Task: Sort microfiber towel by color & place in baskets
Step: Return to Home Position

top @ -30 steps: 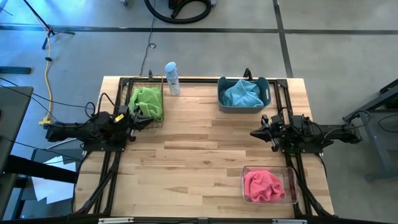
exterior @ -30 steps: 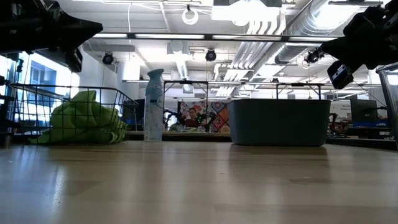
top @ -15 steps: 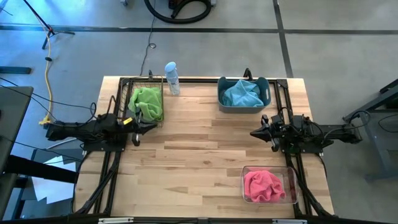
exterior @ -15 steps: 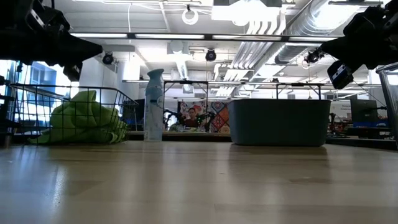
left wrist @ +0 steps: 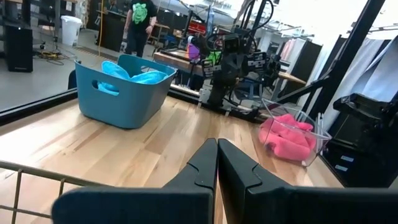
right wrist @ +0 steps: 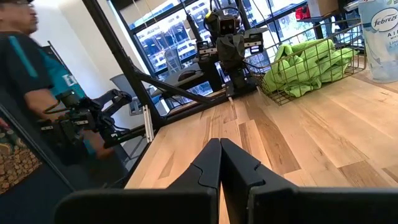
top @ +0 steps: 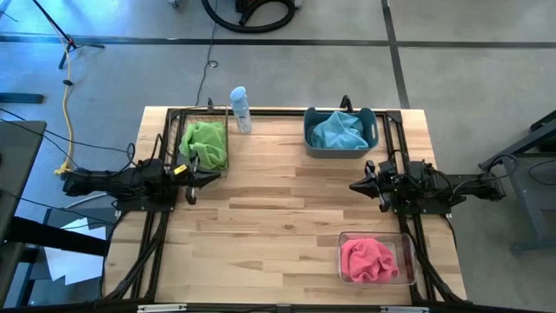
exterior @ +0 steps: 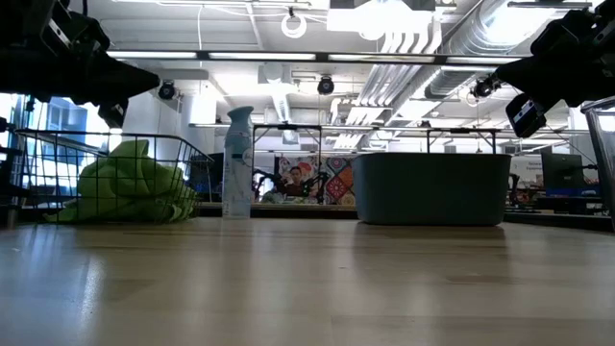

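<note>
Left gripper [top: 201, 178], fingers pressed together and empty, hangs just beside wire basket [top: 228, 139] of green towels [top: 205, 141]; right gripper [top: 355, 186], likewise closed, sits between tub [top: 375, 130] of blue towel [top: 339, 132] and clear box [top: 407, 254] of pink towel [top: 365, 259].

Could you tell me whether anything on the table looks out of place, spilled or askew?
Nothing stands out. The green towels lie in the wire basket, the blue towel in the blue tub, the pink towel in the clear box, and the spray bottle stands upright. The left gripper and right gripper hover empty.
</note>
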